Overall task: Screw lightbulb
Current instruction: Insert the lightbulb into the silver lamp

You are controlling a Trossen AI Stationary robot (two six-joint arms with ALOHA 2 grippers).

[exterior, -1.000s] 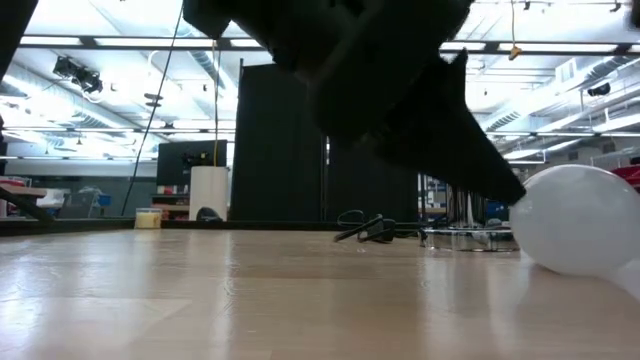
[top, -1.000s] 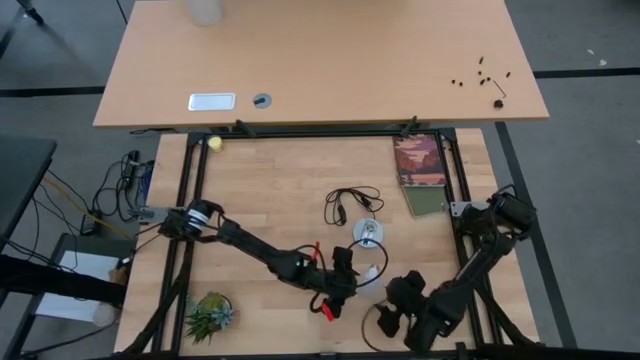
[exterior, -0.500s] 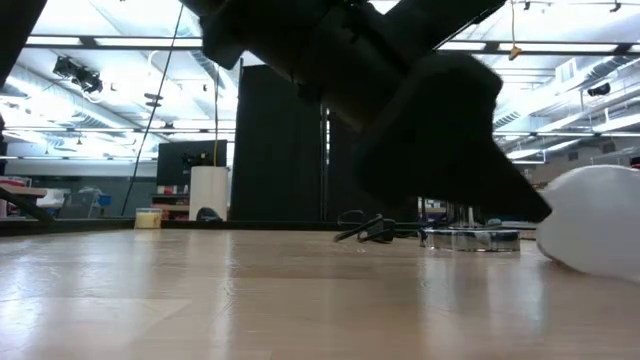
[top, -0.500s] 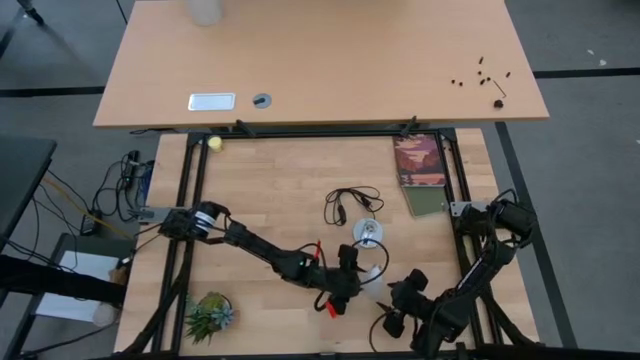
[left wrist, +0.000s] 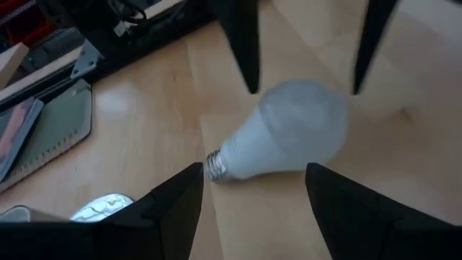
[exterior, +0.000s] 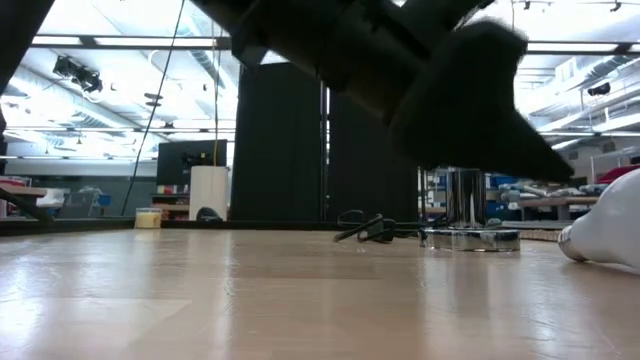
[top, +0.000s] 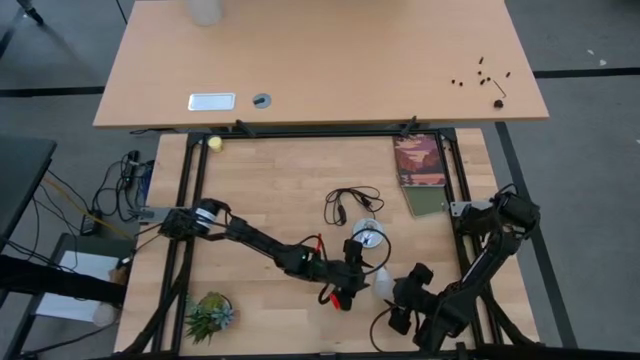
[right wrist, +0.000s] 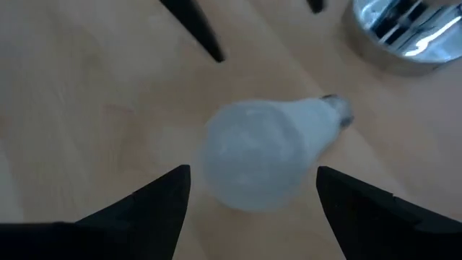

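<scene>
The white lightbulb (left wrist: 289,141) lies on its side on the wooden table, its silvery screw base (left wrist: 215,165) pointing toward the round silvery socket (top: 368,237). My left gripper (top: 364,277) is open just to the table's left of the bulb, one finger on either side of the bulb's base end. My right gripper (top: 399,293) is open on the bulb's near-right side, its fingers (right wrist: 137,209) on either side of the round end (right wrist: 253,155). Neither gripper touches the bulb, which also shows at the right edge of the low view (exterior: 605,235).
The socket's black cord (top: 345,205) loops on the table behind it. A book (top: 420,160) and a grey pad (top: 425,200) lie at the far right. A small green plant (top: 210,315) stands at the near left. A small tub with a yellow lid (top: 214,143) sits at the far left.
My left gripper has moved toward the table's right edge and a little toward the far edge, closer to the socket. The bulb has shifted toward the table's right along the tabletop. My right gripper has drawn a little nearer to the bulb.
</scene>
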